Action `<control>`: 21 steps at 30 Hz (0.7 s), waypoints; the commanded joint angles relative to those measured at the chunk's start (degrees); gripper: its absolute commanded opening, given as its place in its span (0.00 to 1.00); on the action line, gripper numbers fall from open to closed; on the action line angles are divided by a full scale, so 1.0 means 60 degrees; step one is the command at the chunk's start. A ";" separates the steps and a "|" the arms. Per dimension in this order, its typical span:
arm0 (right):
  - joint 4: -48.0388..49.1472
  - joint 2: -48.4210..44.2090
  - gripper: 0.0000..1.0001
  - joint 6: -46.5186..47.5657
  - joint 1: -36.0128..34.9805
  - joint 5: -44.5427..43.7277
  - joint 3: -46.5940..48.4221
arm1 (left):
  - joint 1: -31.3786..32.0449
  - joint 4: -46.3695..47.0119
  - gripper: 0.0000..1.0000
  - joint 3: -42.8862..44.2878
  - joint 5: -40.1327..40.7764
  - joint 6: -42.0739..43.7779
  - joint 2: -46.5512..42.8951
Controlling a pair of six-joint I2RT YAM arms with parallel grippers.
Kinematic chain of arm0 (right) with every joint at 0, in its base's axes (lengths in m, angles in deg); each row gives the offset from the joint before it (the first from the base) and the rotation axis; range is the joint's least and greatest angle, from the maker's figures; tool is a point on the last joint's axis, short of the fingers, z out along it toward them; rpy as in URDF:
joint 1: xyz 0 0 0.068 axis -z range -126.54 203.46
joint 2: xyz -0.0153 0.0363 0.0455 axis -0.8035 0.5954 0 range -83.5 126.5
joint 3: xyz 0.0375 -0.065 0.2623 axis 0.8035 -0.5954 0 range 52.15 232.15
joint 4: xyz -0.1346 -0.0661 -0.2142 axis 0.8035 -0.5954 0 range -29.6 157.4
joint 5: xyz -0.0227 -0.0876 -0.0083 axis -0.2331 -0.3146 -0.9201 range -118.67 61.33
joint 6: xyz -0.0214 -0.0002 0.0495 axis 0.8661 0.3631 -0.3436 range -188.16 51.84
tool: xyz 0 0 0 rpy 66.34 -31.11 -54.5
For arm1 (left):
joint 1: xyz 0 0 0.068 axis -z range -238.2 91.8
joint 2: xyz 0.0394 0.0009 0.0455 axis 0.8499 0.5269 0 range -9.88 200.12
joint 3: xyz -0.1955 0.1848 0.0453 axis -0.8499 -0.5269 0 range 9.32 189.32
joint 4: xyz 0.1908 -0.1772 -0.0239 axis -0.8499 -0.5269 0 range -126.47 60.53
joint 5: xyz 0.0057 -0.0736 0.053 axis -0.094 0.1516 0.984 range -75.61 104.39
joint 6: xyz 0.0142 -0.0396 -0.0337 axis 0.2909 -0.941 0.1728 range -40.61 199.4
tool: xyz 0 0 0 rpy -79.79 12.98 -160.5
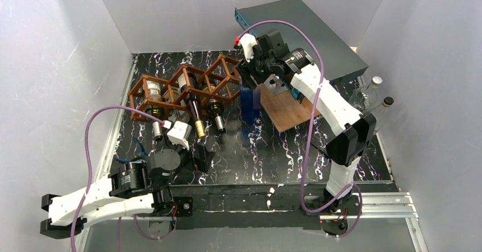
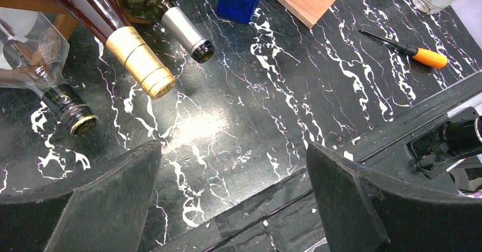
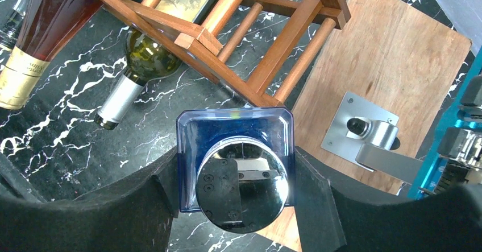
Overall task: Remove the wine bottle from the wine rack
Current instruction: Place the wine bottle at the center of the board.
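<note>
Black marbled table (image 1: 273, 155), white veins, busy up top.
There's the wine rack (image 1: 187, 87) far left, a blue bottle (image 1: 249, 107) just beside its right end, wooden board (image 1: 287, 112) next along, clear bottles (image 1: 369, 93) at the right edge, orange-handled screwdriver (image 2: 423, 54) lying nearer the front.

Top view: blue bottle (image 1: 248, 103) is just a blur, edges unclear. Right wrist cam: wine rack (image 3: 196, 38) cropped at top edge. Left wrist cam: clear bottle (image 2: 34, 53) cropped left, body mostly out of frame.
</note>
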 commanded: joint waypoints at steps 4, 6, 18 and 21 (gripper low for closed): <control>0.0350 -0.0763 0.79 0.0188 0.0196 0.0432 0.0180 | 0.0021 -0.0018 0.98 0.0494 0.0283 -0.0121 0.0080; 0.0306 -0.0850 0.80 0.0263 0.0196 0.0525 0.0184 | 0.0021 -0.0017 0.98 0.0521 0.0252 -0.0135 0.0088; -0.0186 -0.1332 0.98 0.0829 0.0208 0.0819 0.0846 | 0.0017 0.0048 0.98 0.0850 0.0132 -0.0455 0.0154; -0.0273 -0.1404 0.98 0.0956 0.0209 0.0835 0.1059 | 0.0021 -0.0060 0.98 0.0976 0.0166 -0.0662 0.0120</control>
